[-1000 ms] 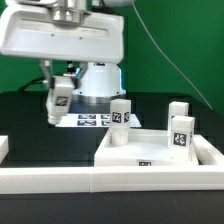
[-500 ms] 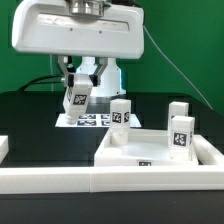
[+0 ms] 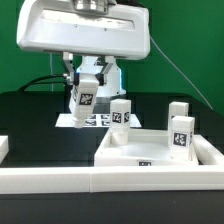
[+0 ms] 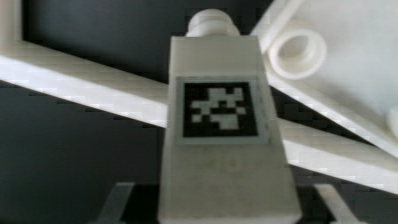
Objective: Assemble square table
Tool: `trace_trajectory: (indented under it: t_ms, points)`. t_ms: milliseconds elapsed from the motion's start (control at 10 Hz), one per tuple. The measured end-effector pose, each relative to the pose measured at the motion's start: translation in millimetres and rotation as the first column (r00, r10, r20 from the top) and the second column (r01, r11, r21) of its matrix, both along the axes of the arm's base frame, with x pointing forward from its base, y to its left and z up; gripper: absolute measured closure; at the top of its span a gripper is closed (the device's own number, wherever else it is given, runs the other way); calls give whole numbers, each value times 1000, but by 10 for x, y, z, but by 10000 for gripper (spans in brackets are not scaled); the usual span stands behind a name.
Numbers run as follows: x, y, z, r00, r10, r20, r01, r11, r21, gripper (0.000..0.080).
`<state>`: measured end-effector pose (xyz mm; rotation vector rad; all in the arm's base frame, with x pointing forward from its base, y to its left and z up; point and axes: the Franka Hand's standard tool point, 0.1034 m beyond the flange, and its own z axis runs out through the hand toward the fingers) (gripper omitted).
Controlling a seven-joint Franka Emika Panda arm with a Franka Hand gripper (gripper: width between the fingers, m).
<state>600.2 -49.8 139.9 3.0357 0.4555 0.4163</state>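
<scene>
Above the black table (image 3: 30, 120), behind the square tabletop (image 3: 140, 150), the gripper (image 3: 86, 92) holds one white tagged leg (image 3: 86, 97) off the surface, tilted, its tag facing the exterior camera. Wrist view confirms the jaws are clamped on that leg (image 4: 221, 110), threaded tip pointing away, with a screw hole (image 4: 295, 45) of the tabletop visible past it. Three further legs stand upright on the slab: one near its back corner at the exterior view's left (image 3: 121, 115), two at the exterior view's right (image 3: 180, 133). Marker board (image 3: 100, 120) lies flat behind. Judgement: three legs appear mounted, though seating cannot be verified; the fourth is in transit. Remaining: align over the free hole, insert, screw down.
</scene>
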Motion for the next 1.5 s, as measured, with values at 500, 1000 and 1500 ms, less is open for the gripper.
trace_trajectory:
  t_ms: [500, 1000, 1500]
  points:
    - [43, 96, -37, 1000, -25, 15, 25, 1000, -3, 509]
    - [54, 376, -76, 997, -77, 5, 76, 995, 57, 509]
    - [52, 138, -50, 979, -53, 195, 58, 998, -22, 509]
